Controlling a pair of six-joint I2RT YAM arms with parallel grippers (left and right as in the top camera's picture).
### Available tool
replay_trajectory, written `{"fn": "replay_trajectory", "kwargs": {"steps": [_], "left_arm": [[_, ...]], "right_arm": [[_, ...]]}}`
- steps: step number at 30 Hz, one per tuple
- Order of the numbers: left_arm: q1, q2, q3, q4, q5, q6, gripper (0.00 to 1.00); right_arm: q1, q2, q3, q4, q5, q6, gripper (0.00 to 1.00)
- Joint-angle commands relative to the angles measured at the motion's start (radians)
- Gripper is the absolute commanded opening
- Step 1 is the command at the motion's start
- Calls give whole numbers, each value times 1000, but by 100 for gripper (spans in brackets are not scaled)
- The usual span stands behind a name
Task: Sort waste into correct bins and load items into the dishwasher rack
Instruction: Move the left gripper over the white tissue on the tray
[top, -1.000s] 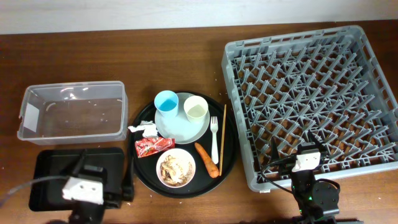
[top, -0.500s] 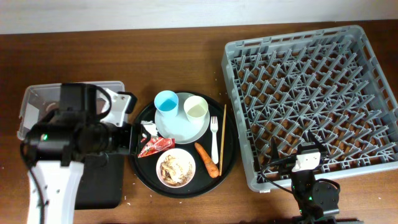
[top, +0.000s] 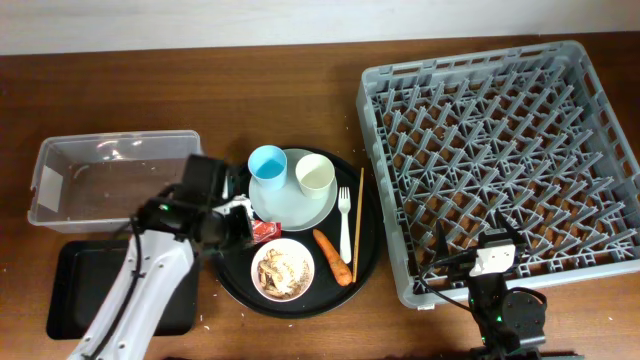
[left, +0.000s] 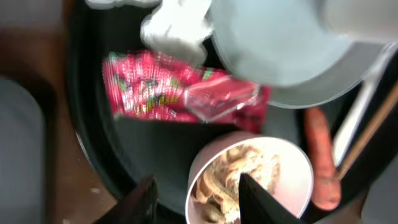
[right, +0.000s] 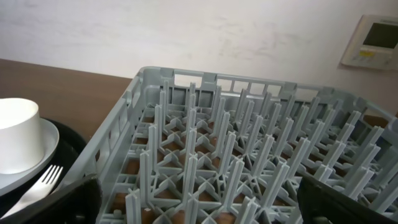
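Observation:
The red snack wrapper (left: 174, 93) lies on the round black tray (top: 225, 275), between the white tissue (left: 177, 28) and the pink bowl (left: 249, 180) of food scraps. My left gripper (left: 199, 199) hovers over them, open and partly narrowed, holding nothing; the bowl's left rim shows between its fingers. In the overhead view the left gripper (top: 235, 225) hides most of the wrapper (top: 266, 230). The carrot (top: 333, 257), fork (top: 345, 215), chopsticks (top: 359, 222), blue cup (top: 268, 163) and cream cup (top: 314, 175) on the plate (top: 300, 205) stay put. My right gripper (right: 199, 205) is wide open over the dishwasher rack (top: 500, 150).
The clear tub (top: 110, 180) stands at the left, with the shallow black rectangular tray (top: 90, 290) in front of it. My left arm reaches across that tray's right end. The right arm sits at the rack's front edge.
My left arm swung from above the shallow tray and tub to the round tray's left side, and its jaws have narrowed. The right arm has not moved.

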Motion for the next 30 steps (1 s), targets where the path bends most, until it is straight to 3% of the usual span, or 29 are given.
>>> {"fn": "replay_trajectory", "kwargs": {"steps": [1,4,7,8,9,17,24,30], "left_arm": [[-27,1,-83,59,-11,-165,41],[-33,1,-179,193,-38,-286,47],[-33,1,-232,301,-39,-320,51],[-33,2,-252,349,-39,-320,62],[-33,3,-255,369,-39,-320,66],[-34,21,-255,458,-71,-319,66],[-53,156,-255,577,-80,-315,68],[-55,168,-255,566,-117,-292,66]], "right_arm": [[-8,-8,-7,-4,6,-3,99],[-8,-8,-7,-4,5,-3,99],[-8,-8,-7,-4,6,-3,98],[-8,-8,-7,-4,6,-3,99],[-8,-8,-7,-4,6,-3,99],[-8,-8,-7,-4,6,-3,99],[-8,-8,-7,-4,6,-3,99],[-8,-8,-7,-4,6,-3,99]]}}
